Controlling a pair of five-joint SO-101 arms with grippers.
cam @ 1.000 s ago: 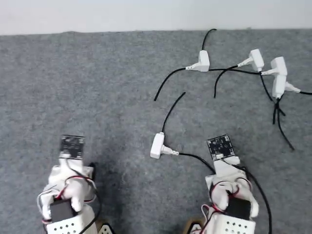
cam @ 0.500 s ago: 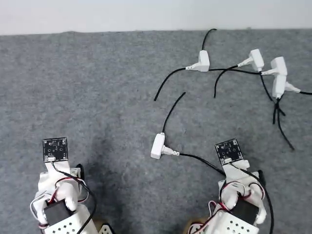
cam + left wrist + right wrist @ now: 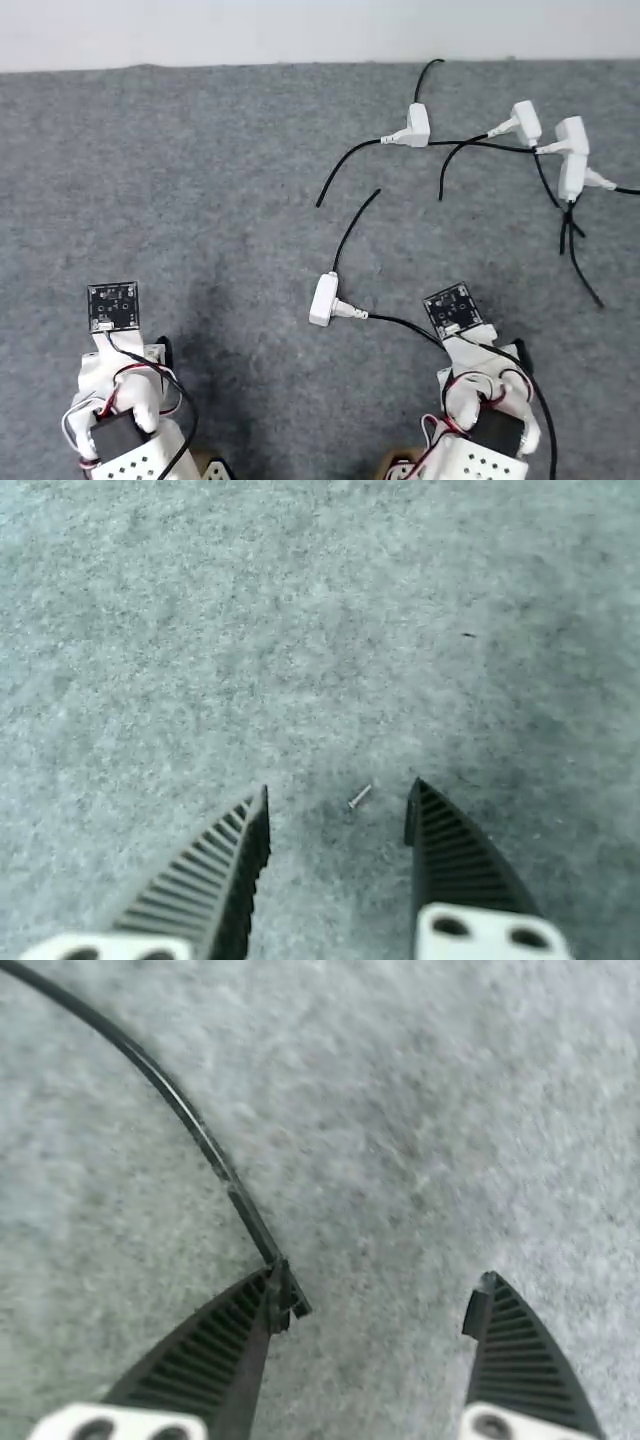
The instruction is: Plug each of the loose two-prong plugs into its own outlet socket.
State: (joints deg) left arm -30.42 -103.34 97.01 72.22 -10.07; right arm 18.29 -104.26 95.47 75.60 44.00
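Note:
A white socket block (image 3: pixel 323 297) lies mid-table with a white two-prong plug (image 3: pixel 346 311) at its end; the plug's black cord (image 3: pixel 400 324) runs toward the right arm (image 3: pixel 480 400). Several more white sockets with plugs (image 3: pixel 415 127) (image 3: pixel 521 122) (image 3: pixel 570 150) lie at the back right among tangled black cords. My left gripper (image 3: pixel 338 788) is open over bare carpet, far from any plug. My right gripper (image 3: pixel 381 1282) is open too, and a black cord (image 3: pixel 170 1095) ends against one of its fingers (image 3: pixel 230 1345).
The grey carpet (image 3: pixel 200 200) covers the table up to a white wall at the back. A tiny metal pin (image 3: pixel 359 797) lies on the carpet between the left fingers. The left arm (image 3: pixel 120 400) sits at the near left edge.
Both arms have moved slightly apart. In the last half second the right arm has shifted slightly left; the left arm has stayed still. Plugs and sockets have not moved.

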